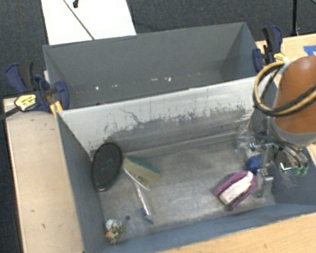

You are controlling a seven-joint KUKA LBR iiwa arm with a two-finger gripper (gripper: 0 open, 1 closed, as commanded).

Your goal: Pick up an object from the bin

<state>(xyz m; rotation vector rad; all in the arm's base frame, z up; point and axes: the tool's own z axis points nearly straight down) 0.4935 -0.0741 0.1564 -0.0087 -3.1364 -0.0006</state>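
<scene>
My gripper (260, 164) is low in the bin's right end, close to the right wall. Just to its left, touching or nearly touching it, a purple and white packet (235, 188) lies slanted on the floor near the front wall. A small blue piece (252, 164) shows right at the gripper, above the packet's right end; what it belongs to is unclear.
At the left end a black oval brush (105, 165) leans on the left wall. A beige and green sponge (142, 169) and a thin pen (143, 205) lie beside it. A small trinket (113, 230) sits in the front left corner.
</scene>
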